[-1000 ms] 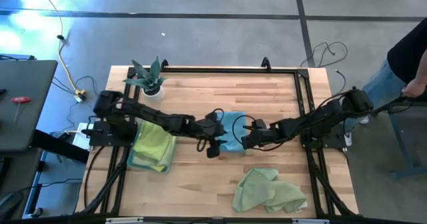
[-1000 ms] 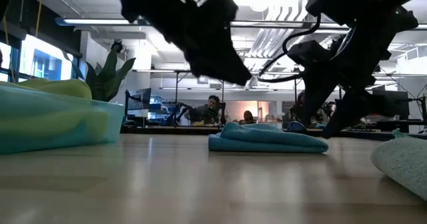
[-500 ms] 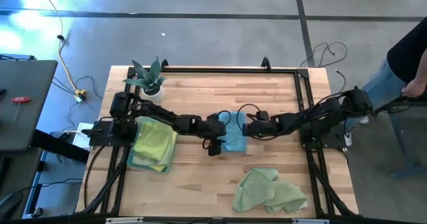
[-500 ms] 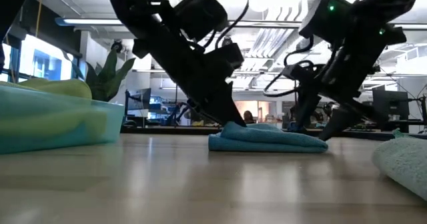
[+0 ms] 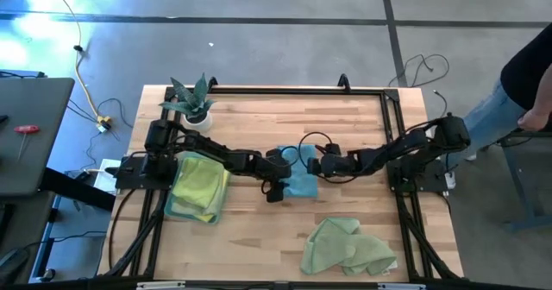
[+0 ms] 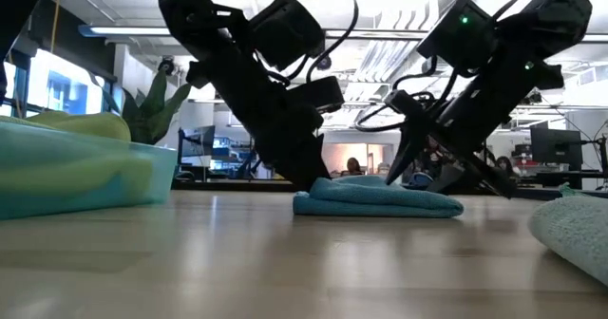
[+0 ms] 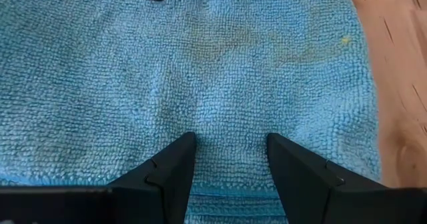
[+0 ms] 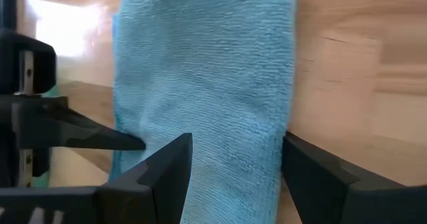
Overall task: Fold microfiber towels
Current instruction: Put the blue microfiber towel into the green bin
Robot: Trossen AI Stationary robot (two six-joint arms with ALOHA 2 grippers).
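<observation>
The left gripper (image 5: 278, 173) sits low at the middle of the table (image 5: 259, 238), its 2 fingers (image 7: 175, 167) spread apart and resting on the nap of the blue towel (image 5: 300, 174), with cloth showing in the gap between them and nothing pinched. The right gripper (image 5: 316, 166) comes in from the opposite side, its fingers (image 8: 163, 167) also spread wide, straddling the towel's right edge without closing on it. So the blue towel lies directly between the 2 grippers, touching or all but touching both; neither arm is clearly nearer. In the high view it reads as a narrow folded strip whose long axis runs from the far side of the table toward the near side, across the line joining the grippers. From the low view it lies flat in a thin, layered pad. The next fold probably turns on that axis: each gripper would take its own edge. A stack of folded yellow and teal towels (image 5: 200, 188) rests to the left, a crumpled pale green towel (image 5: 345, 249) near the front right, and a potted plant (image 5: 193, 102) at the far left corner.
</observation>
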